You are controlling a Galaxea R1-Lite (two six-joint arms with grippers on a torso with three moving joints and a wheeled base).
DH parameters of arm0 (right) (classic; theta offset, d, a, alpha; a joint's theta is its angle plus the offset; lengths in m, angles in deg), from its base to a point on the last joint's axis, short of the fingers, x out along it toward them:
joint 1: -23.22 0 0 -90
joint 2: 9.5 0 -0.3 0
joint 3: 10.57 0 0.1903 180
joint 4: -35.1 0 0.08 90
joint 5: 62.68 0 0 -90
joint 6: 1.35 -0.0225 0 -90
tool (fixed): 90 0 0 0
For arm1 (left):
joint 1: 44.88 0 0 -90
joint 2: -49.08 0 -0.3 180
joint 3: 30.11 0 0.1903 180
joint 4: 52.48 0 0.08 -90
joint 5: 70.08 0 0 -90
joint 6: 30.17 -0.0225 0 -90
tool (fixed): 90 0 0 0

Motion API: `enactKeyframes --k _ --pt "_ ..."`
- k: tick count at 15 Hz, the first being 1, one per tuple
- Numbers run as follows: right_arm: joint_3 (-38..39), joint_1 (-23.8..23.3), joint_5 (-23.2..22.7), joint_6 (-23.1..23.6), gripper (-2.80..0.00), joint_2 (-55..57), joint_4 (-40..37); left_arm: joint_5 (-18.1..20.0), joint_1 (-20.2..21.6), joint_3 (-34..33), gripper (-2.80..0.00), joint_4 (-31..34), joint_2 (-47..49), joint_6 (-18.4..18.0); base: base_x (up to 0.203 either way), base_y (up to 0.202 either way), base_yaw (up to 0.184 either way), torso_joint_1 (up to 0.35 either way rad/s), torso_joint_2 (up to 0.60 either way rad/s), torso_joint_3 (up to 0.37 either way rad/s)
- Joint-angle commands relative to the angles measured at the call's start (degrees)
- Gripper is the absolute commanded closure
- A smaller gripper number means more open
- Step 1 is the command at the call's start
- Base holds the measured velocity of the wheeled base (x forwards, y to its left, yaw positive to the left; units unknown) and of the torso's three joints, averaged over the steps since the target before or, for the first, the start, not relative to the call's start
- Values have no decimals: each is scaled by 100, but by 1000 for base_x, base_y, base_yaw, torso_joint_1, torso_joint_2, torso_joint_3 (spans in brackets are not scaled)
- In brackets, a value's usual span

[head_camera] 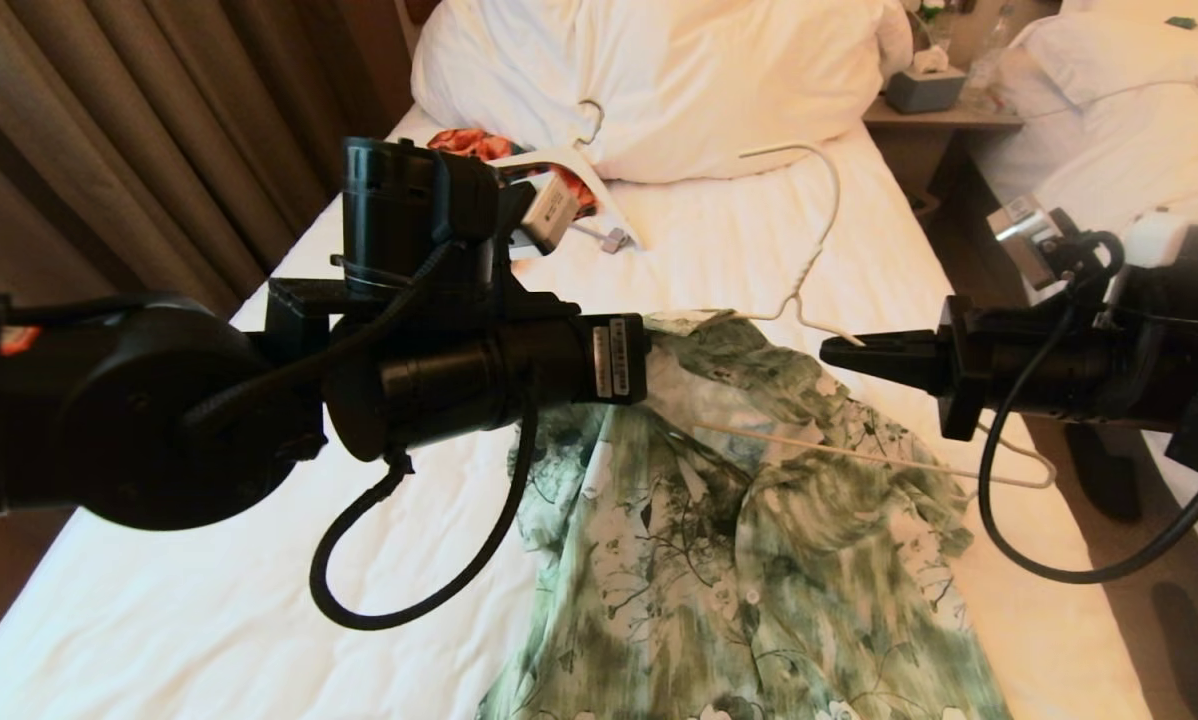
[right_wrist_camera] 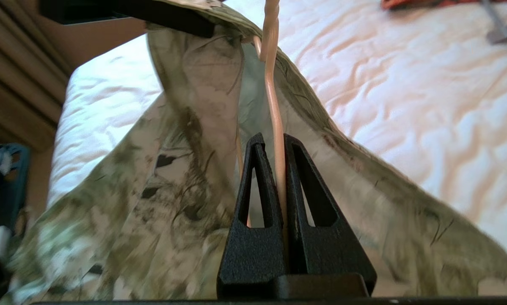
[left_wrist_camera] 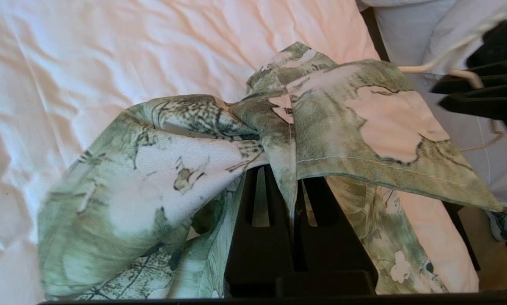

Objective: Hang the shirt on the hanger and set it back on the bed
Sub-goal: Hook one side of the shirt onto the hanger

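Left hand [left_wrist_camera: 293,186] pinching the soft leafy shirt [head_camera: 719,520] up off the wrinkly white bed [head_camera: 739,250], right hand [right_wrist_camera: 274,144] clamped on the skinny cream wire hanger [head_camera: 819,250] poking from its collar.

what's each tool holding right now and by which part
Left tool: shut on the shirt, pinching a fold of fabric near the collar. Right tool: shut on the hanger, gripping its thin wire.

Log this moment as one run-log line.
left gripper: shut on shirt, lifted | right gripper: shut on hanger, partly inside shirt | bed: below | step: hanging underway
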Motion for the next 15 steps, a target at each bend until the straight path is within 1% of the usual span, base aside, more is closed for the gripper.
enactKeyframes --k 1,3,4,6,8,12,15 --pt "-89 262 185 -49 0 338 323 -6 -3 172 0 121 -82 8 0 0 0 0 0 0" --pt "-231 583 586 -360 0 519 842 2 -39 240 0 226 -161 8 0 0 0 0 0 0" --pt "-305 756 872 -490 0 618 1132 2 -91 235 0 236 -220 8 0 0 0 0 0 0" --pt "-444 1045 1318 -659 0 798 1505 -6 -242 240 0 243 -292 8 0 0 0 0 0 0" --pt "-464 1185 1385 -650 0 803 1564 -15 -386 332 0 243 -293 8 0 0 0 0 0 0" --pt "-456 1211 1385 -500 0 756 1573 -71 -613 376 0 252 -359 0 0 0 0 0 0 0" --pt "-465 1267 1385 -500 0 756 1573 -327 -879 339 0 252 -380 -12 0 0 0 0 0 0"
